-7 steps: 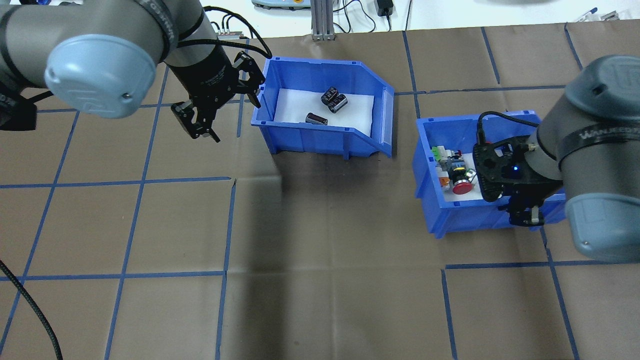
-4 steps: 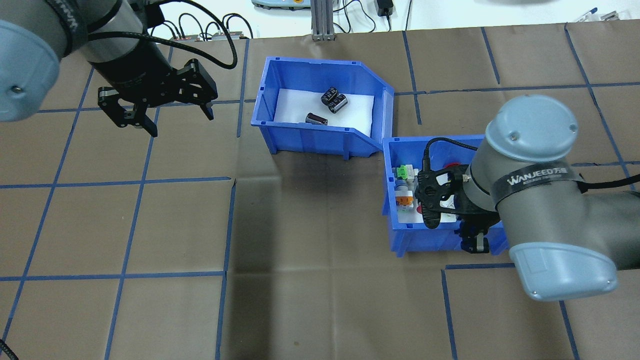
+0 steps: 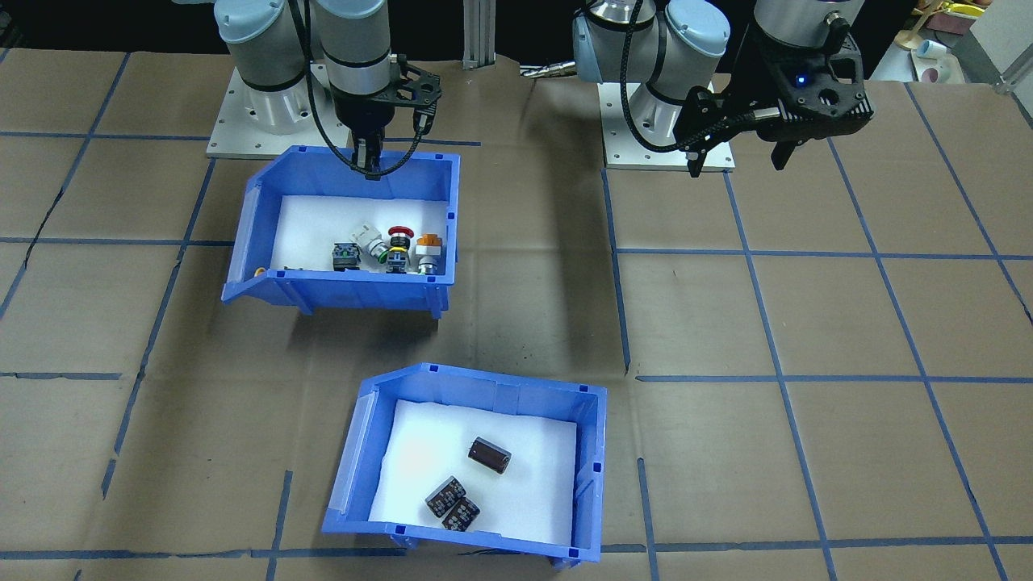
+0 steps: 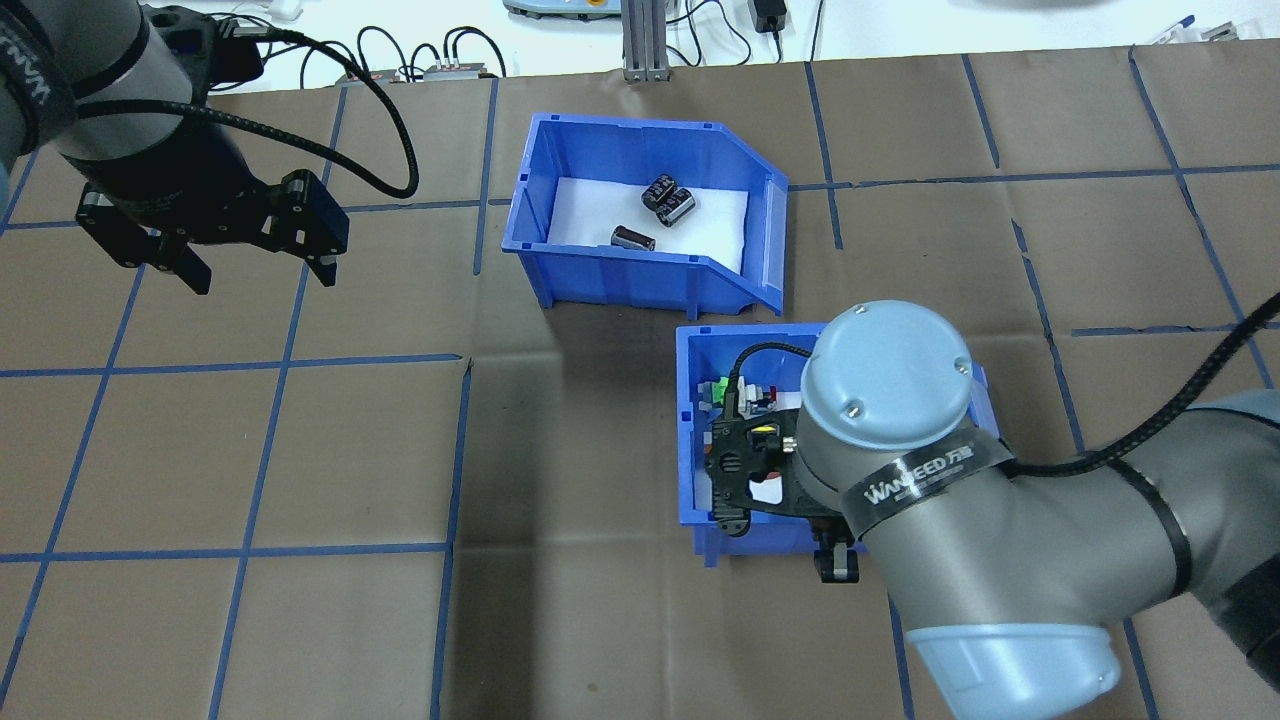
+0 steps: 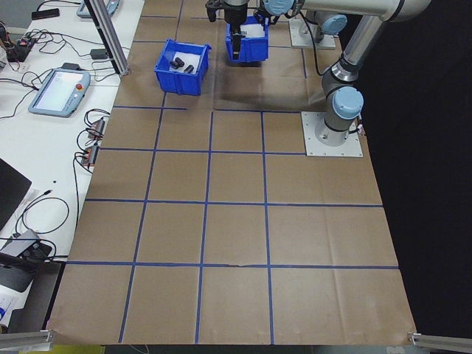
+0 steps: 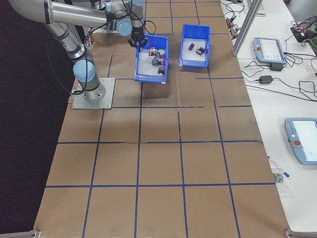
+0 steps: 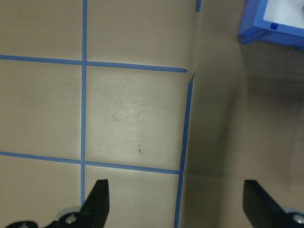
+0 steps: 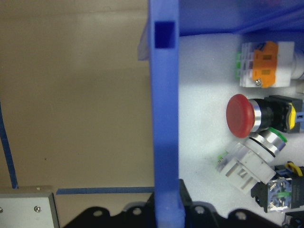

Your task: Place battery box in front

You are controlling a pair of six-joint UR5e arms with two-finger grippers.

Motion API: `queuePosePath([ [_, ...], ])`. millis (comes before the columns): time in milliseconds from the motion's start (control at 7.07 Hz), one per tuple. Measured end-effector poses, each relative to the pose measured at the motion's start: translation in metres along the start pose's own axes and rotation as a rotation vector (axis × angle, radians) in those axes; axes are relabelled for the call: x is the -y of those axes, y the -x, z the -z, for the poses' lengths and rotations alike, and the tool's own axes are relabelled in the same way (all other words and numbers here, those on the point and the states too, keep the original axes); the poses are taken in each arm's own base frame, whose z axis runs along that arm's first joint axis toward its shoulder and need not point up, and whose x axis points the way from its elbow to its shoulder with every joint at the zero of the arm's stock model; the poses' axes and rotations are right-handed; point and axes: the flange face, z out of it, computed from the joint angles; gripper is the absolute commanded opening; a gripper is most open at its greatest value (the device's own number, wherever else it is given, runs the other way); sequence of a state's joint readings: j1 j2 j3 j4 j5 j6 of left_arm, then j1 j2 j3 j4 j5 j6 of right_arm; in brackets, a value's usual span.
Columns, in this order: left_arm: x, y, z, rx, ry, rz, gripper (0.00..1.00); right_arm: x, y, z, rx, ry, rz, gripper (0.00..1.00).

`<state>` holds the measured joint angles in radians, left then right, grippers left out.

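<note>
Right claw [image 3: 366, 158] is clamped on the near wall of the blue plastic switch bin [image 3: 242, 266], left claw [image 4: 255, 268] hangs open, while the blue open-top battery box [image 4: 640, 278] sits far-side on the worktop, seemingly placed.

left gripper [image 4: 255, 268] spread wide — right gripper [image 3: 367, 159] clamped

We see the battery box [image 4: 650, 245] on the worktop [image 4: 300, 450], three batteries [image 4: 660, 205] inside it. Nearer the robot and just to its right sits the switch bin [image 4: 692, 440], its near wall between the right gripper's [image 3: 367, 157] fingers. Well off to the left hangs the left gripper [image 4: 255, 270], over bare worktop.
</note>
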<state>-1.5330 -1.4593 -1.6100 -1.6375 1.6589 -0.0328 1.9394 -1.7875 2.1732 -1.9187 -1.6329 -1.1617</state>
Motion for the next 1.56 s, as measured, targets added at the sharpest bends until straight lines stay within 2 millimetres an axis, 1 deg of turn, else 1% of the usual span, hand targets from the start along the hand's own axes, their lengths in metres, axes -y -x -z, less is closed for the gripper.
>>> queuePosePath([
  [283, -0.003, 0.000, -0.002, 0.001, 0.002, -0.001, 0.99, 0.049, 0.015, -0.014, -0.050, -0.019, 0.022, 0.05],
  [425, -0.002, -0.001, -0.003, -0.004, 0.003, 0.002, 0.99, 0.068, 0.022, -0.021, -0.069, -0.030, 0.026, 0.06],
  [566, 0.000, -0.005, -0.004, -0.041, 0.005, 0.002, 0.99, 0.078, 0.026, -0.026, -0.076, -0.038, 0.015, 0.08],
  [708, 0.001, -0.010, -0.005, -0.088, 0.007, -0.001, 0.99, 0.082, 0.028, -0.028, -0.073, -0.042, 0.005, 0.14],
  [849, 0.001, -0.012, -0.005, -0.116, 0.007, -0.010, 0.99, 0.083, 0.029, -0.030, -0.066, -0.042, -0.002, 0.48],
  [991, -0.001, -0.014, -0.004, -0.128, 0.004, -0.035, 0.99, 0.083, 0.031, -0.033, -0.058, -0.039, -0.009, 0.99],
  [1274, -0.009, -0.014, -0.003, -0.133, -0.001, -0.071, 0.99, 0.079, 0.037, -0.045, -0.039, -0.029, -0.013, 1.00],
  [1415, -0.012, -0.014, -0.005, -0.128, 0.002, -0.075, 0.99, 0.078, 0.033, -0.041, -0.047, -0.033, -0.019, 1.00],
  [1557, -0.014, -0.014, -0.008, -0.123, 0.006, -0.076, 0.99, 0.079, 0.023, -0.026, -0.067, -0.044, -0.031, 1.00],
])
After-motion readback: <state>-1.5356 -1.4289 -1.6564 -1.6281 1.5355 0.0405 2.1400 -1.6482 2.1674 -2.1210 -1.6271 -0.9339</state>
